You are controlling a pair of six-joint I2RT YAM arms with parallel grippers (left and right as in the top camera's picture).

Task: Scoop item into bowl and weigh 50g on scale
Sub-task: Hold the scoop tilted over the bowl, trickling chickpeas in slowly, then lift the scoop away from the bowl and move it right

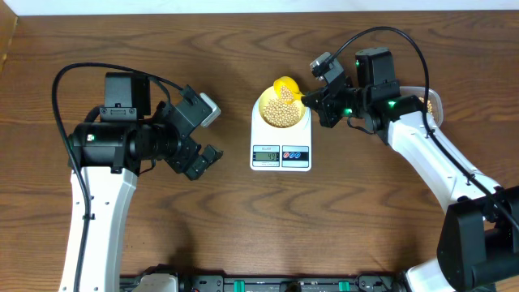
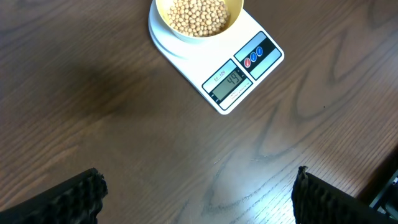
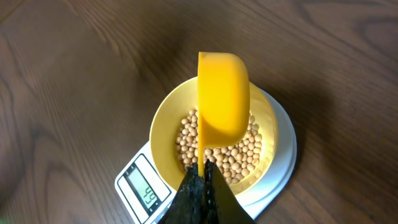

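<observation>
The pale-yellow bowl point(image 1: 282, 110) stands on the white scale point(image 1: 280, 152) and holds a heap of beige beans point(image 3: 239, 149). The scale's display point(image 2: 229, 83) reads 49. My right gripper point(image 3: 203, 169) is shut on the handle of a bright yellow scoop point(image 3: 222, 99), held tipped on its side over the bowl. In the overhead view the scoop point(image 1: 286, 85) sits above the bowl's far rim. My left gripper point(image 2: 196, 193) is open and empty over bare table, left of the scale. The bowl also shows in the left wrist view point(image 2: 199, 18).
A clear plastic tub point(image 1: 432, 104) with beans lies at the far right, partly hidden behind my right arm. The wooden table point(image 1: 243, 227) runs dark brown around the scale.
</observation>
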